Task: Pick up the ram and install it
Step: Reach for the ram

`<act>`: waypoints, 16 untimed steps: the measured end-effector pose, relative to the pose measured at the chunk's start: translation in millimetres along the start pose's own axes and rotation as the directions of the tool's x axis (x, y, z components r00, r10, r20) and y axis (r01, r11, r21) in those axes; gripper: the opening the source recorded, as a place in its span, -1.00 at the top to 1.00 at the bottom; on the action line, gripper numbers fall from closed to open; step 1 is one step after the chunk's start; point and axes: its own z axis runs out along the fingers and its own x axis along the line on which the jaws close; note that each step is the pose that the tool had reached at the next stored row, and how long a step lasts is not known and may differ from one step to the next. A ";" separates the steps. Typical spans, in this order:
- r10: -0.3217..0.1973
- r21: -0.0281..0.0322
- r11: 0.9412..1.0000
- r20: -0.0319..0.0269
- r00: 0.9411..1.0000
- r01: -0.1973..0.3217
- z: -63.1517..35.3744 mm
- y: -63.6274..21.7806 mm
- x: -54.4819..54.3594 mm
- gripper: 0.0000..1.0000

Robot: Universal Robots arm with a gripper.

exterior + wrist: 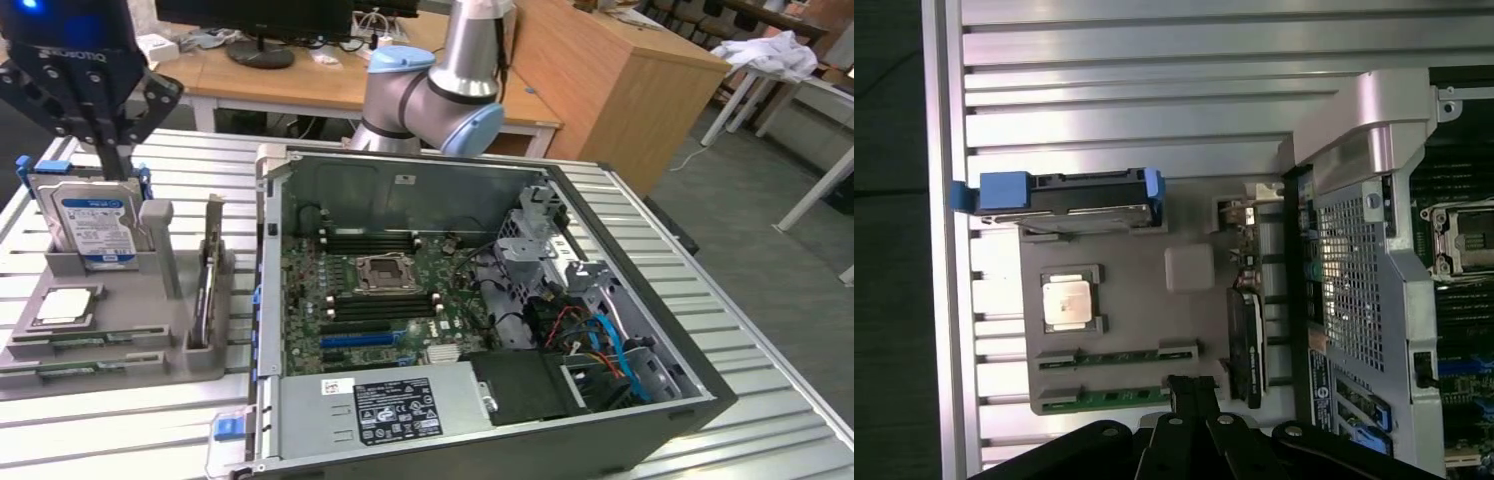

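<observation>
Two slim green ram sticks (1116,356) lie flat in slots along one edge of the grey fixture (1144,310); in the exterior view they are the ram sticks (83,345) at the fixture's (120,350) near edge. My gripper (112,160) hangs high above the fixture, towards the sticks' ends by the expansion card. In the wrist view the gripper (1192,388) has its fingers pressed together with nothing between them, and the tips overlap the edge by the outer stick (1104,398).
The fixture also holds an upright silver hard drive (94,228), a CPU (67,305) and a dark expansion card (207,285). The open computer case (641,400) lies to the exterior view's right, its motherboard (380,285) exposed. All of it rests on a ribbed aluminium table (761,430).
</observation>
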 end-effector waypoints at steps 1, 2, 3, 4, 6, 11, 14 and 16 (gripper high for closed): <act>0.000 0.000 1.000 0.000 1.000 0.000 0.0 -0.1 2.9 0.79; 0.000 0.000 1.000 0.000 1.000 0.000 0.0 -0.2 5.5 0.79; 0.000 0.000 1.000 0.000 1.000 0.000 -0.1 -0.4 8.0 0.79; 0.000 0.000 1.000 0.000 1.000 0.000 -0.2 -0.5 10.5 0.79; 0.000 0.000 1.000 0.000 1.000 0.000 -0.3 -0.8 14.6 0.79; 0.000 0.000 1.000 0.000 1.000 0.000 -0.6 -1.8 27.6 0.79; 0.000 0.000 1.000 0.000 1.000 0.000 -0.7 -2.4 35.6 0.79; 0.000 0.000 1.000 0.000 1.000 0.000 -0.8 -2.7 40.1 0.79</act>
